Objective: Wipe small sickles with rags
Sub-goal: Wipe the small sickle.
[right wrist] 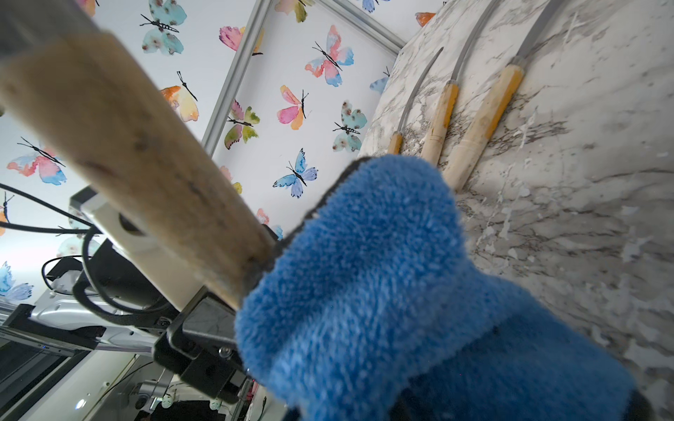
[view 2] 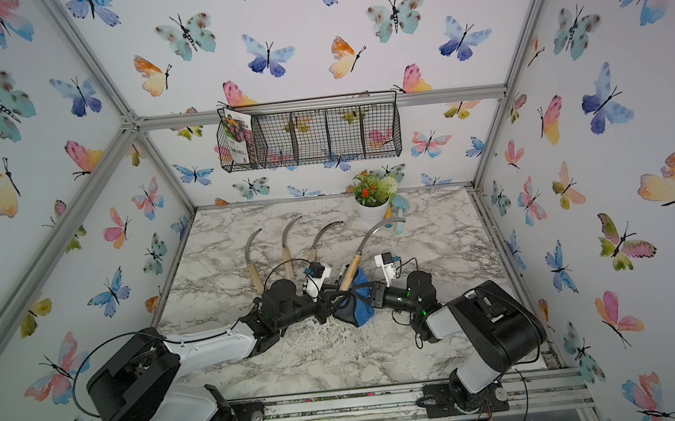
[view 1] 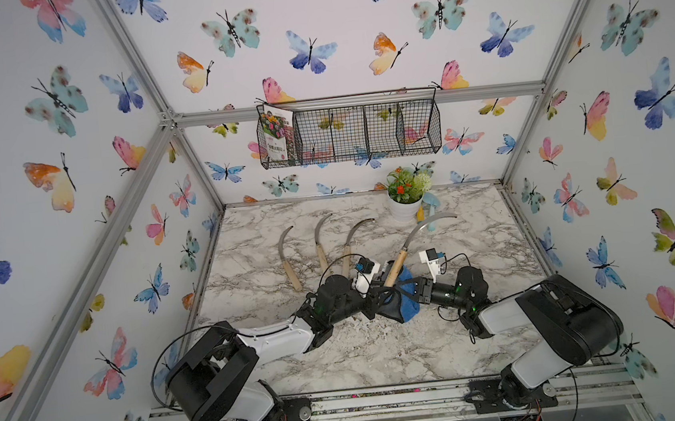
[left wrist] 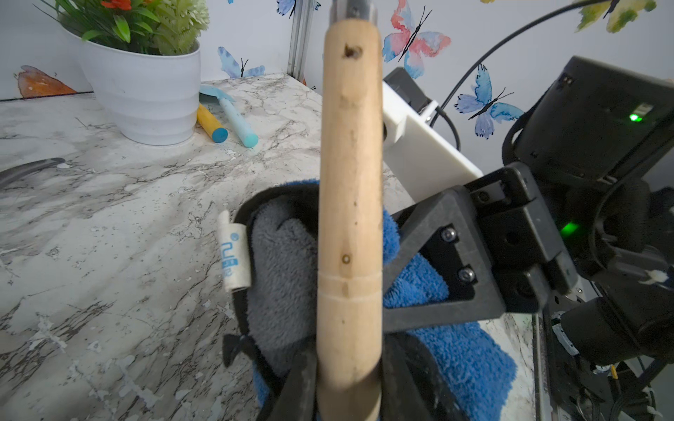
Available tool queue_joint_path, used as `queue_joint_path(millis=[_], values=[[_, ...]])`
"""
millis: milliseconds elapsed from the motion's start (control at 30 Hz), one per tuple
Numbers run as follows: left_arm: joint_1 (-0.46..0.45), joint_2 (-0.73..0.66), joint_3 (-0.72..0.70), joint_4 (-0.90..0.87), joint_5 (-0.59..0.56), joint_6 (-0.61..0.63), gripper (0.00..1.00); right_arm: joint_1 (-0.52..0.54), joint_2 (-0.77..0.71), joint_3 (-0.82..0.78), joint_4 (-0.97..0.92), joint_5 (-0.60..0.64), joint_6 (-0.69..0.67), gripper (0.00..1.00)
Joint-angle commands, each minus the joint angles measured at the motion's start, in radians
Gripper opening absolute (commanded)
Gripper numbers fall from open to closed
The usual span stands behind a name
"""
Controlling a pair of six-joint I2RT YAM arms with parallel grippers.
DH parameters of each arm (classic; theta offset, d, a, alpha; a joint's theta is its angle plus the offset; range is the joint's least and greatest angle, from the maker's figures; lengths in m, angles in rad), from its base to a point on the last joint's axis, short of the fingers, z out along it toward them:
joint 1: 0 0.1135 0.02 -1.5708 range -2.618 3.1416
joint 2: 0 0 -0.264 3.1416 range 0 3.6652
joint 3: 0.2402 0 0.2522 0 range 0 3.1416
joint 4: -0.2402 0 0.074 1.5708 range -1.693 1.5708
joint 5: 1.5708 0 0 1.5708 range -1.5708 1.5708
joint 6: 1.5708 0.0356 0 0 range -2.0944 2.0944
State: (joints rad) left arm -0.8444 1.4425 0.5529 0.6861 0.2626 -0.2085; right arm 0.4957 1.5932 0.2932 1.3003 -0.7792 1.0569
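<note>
My left gripper (left wrist: 348, 386) is shut on the pale wooden handle (left wrist: 350, 218) of one small sickle (view 1: 399, 264), whose grey blade (view 1: 429, 224) points up and away towards the back right. The blue rag (view 1: 408, 299) with its dark grey piece (left wrist: 281, 262) is pressed against the lower end of that handle. My right gripper (view 1: 413, 286) is shut on the rag, and the cloth (right wrist: 383, 291) hides its jaws in the right wrist view. Three more sickles (view 1: 288, 257) (view 1: 320, 242) (view 1: 349, 244) lie side by side on the marble table, left of the held one.
A white pot of flowers (view 1: 406, 203) stands at the back, with a light-blue trowel (view 1: 431, 205) beside it. A black wire basket (view 1: 349, 131) holding a seed packet hangs on the back wall. Pale grit (view 1: 363, 334) is scattered on the table below the grippers.
</note>
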Motion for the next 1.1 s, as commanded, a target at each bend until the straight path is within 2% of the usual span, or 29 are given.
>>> queue_joint_path(millis=[0, 300, 533, 800, 967, 1067], values=[[-0.005, 0.027, 0.030, -0.025, -0.017, 0.021, 0.00, 0.009, -0.004, 0.036, 0.129, -0.077, 0.034, 0.02], [-0.005, 0.037, 0.034, -0.026, 0.008, 0.015, 0.00, -0.051, -0.088, 0.104, 0.050, -0.069, 0.033, 0.02], [-0.005, 0.050, 0.042, -0.033, 0.018, 0.010, 0.00, -0.133, -0.224, 0.209, -0.200, -0.055, -0.050, 0.02], [-0.009, 0.047, 0.042, -0.030, 0.029, 0.008, 0.00, -0.192, -0.241, 0.279, -0.306, -0.085, -0.075, 0.02], [-0.008, 0.036, 0.031, -0.012, 0.005, -0.018, 0.00, -0.172, -0.156, 0.207, -0.167, -0.088, -0.011, 0.02], [-0.007, 0.035, 0.031, -0.010, -0.001, -0.026, 0.00, -0.118, -0.095, 0.162, -0.074, -0.085, 0.011, 0.02]])
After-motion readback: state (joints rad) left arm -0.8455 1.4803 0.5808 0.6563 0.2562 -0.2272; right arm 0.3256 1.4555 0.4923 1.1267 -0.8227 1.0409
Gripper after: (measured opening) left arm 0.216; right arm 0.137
